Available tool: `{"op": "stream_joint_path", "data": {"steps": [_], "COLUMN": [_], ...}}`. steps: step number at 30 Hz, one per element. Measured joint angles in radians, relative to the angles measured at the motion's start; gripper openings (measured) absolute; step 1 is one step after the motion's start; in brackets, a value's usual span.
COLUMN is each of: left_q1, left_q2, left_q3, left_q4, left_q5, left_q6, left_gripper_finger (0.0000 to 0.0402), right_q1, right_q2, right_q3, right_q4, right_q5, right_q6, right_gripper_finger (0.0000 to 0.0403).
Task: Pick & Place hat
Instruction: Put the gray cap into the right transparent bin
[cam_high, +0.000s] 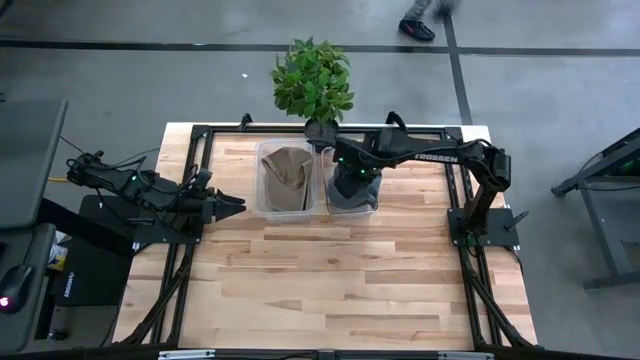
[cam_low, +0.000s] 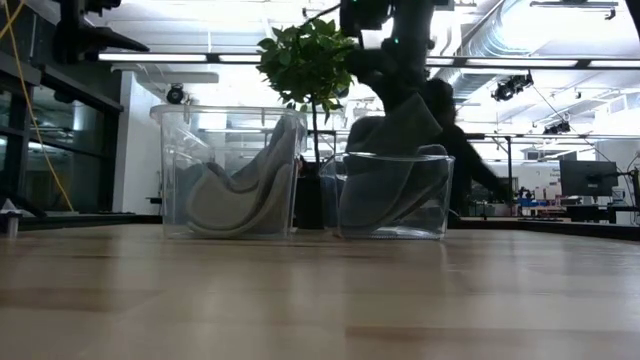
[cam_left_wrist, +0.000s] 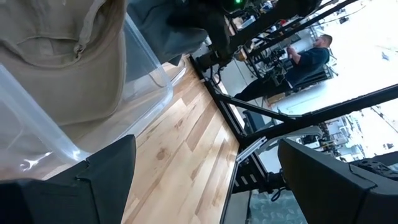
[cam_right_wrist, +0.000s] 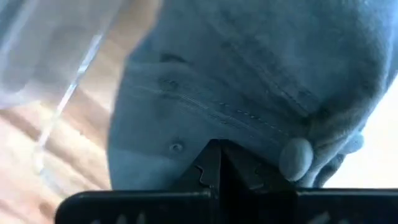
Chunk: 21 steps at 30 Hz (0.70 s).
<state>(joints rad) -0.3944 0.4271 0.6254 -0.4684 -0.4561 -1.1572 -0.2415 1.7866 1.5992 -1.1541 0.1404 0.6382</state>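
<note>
A grey cap (cam_low: 395, 150) hangs from my right gripper (cam_low: 400, 95) over the right clear bin (cam_low: 345, 200). The high view shows that gripper (cam_high: 350, 180) above the same bin (cam_high: 352, 208). In the right wrist view the gripper (cam_right_wrist: 219, 165) is shut on the grey cap (cam_right_wrist: 249, 74). A tan cap (cam_high: 285, 172) lies slumped inside the left clear bin (cam_high: 265, 205), and the low view shows the tan cap (cam_low: 245, 190) leaning on the bin wall. My left gripper (cam_high: 238, 206) waits open, left of the bins, also seen open in the left wrist view (cam_left_wrist: 205, 180). My right gripper pinches the grey cap's crown cloth (cam_right_wrist: 214, 134) between its two fingers, close to the top button (cam_right_wrist: 295, 158). The fingers come from above, pointing down. The cap hangs below them, its lower part (cam_low: 385, 205) inside the right bin and its upper part above the rim.
A potted plant (cam_high: 313, 80) stands just behind the two bins at the table's far edge. Bare wooden tabletop (cam_high: 330, 280) spreads over the near half. A person (cam_left_wrist: 308, 56) is in the room beyond the table.
</note>
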Motion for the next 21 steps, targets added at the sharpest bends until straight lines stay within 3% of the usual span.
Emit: {"op": "stream_joint_path", "data": {"steps": [9,21], "left_q1": [0.000,0.000], "left_q2": [0.001,0.001], "left_q3": [0.000,0.000], "left_q4": [-0.007,-0.006], "left_q5": [0.001,0.001], "left_q6": [-0.018,-0.023], "left_gripper_finger": [0.0349,0.0349], "right_q1": [-0.044,-0.066], "right_q2": [0.000,-0.030], "right_q3": [-0.100,-0.090], "right_q4": [0.030,0.040], "right_q5": [-0.019,-0.041], "right_q6": [0.038,0.028], "right_gripper_finger": [0.0000,0.0000]}}
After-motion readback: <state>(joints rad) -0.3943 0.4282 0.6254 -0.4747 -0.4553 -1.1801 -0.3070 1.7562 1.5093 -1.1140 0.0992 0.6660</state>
